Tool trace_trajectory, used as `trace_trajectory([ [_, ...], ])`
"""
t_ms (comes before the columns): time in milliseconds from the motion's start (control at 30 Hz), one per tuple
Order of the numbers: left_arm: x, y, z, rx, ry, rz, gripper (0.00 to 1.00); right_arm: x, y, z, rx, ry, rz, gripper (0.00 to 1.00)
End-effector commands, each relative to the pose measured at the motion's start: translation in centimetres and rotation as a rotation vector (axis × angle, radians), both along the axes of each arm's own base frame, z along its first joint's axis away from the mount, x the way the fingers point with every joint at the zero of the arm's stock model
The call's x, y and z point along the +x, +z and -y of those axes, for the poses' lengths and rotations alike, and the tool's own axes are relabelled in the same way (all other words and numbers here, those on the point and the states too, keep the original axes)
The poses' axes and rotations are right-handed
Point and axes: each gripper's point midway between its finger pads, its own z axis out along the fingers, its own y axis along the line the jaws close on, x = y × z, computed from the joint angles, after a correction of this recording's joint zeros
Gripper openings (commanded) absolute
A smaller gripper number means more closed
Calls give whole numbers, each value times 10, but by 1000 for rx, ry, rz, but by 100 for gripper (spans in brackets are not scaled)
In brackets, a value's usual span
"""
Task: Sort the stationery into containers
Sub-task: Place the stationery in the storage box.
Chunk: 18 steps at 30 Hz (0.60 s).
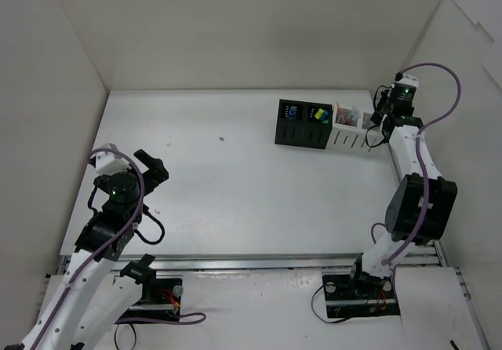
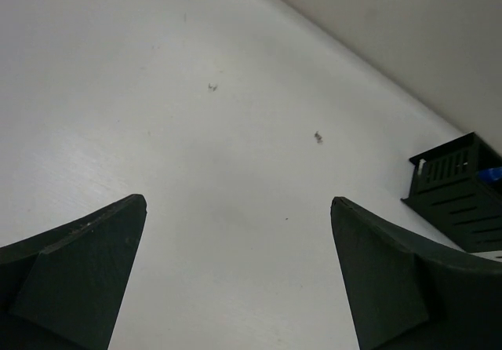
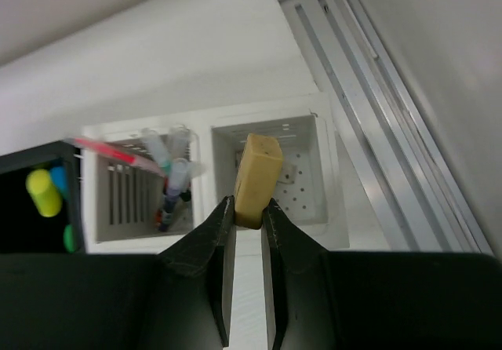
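Observation:
My right gripper [image 3: 248, 213] is shut on the pale eraser [image 3: 257, 177] and holds it above the right white perforated box [image 3: 304, 179], whose floor has a small pale item on it. The left white box [image 3: 129, 197] holds a thin red pen [image 3: 106, 151] and several clear-capped pens. The black two-compartment box [image 1: 303, 122] stands left of the white boxes and holds a yellow highlighter [image 3: 42, 191] and blue and green items. In the top view the right gripper [image 1: 376, 130] hangs over the white boxes [image 1: 349, 129]. My left gripper [image 2: 239, 209] is open and empty over bare table at the left [image 1: 153, 167].
The table's right edge has an aluminium rail [image 3: 369, 99] close beside the white boxes. White walls enclose the table at the back and sides. Small dark specks [image 2: 318, 136] lie on the tabletop. The black box shows at the right of the left wrist view [image 2: 459, 193].

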Motion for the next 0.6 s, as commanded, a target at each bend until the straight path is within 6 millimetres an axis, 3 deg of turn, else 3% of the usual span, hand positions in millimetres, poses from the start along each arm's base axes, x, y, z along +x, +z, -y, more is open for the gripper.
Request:
trace_trajectory([
  [0, 4, -12, 0, 42, -18, -80, 100, 11, 3, 7, 4, 37, -31, 0],
  [167, 8, -17, 2, 55, -27, -105, 99, 23, -9, 17, 24, 44, -53, 8],
  [333, 8, -17, -1, 57, -26, -107, 100, 20, -17, 19, 38, 40, -75, 46],
  [400, 6, -14, -1, 58, -31, -108, 99, 17, -14, 14, 48, 58, -68, 52],
  [433, 5, -12, -1, 59, -35, -103, 99, 14, -4, 10, 50, 79, -47, 71],
  [467, 4, -11, 0, 58, -44, -101, 99, 12, -2, 2, 62, 110, -40, 81],
  [500, 3, -9, 1, 59, -52, -94, 99, 8, 4, 0, 59, 113, -30, 98],
  [533, 1, -5, 1, 58, -57, -83, 99, 3, 20, -1, 45, 109, 1, 98],
  [567, 0, -3, 1, 55, -58, -79, 99, -2, 21, -1, 38, 99, 1, 98],
])
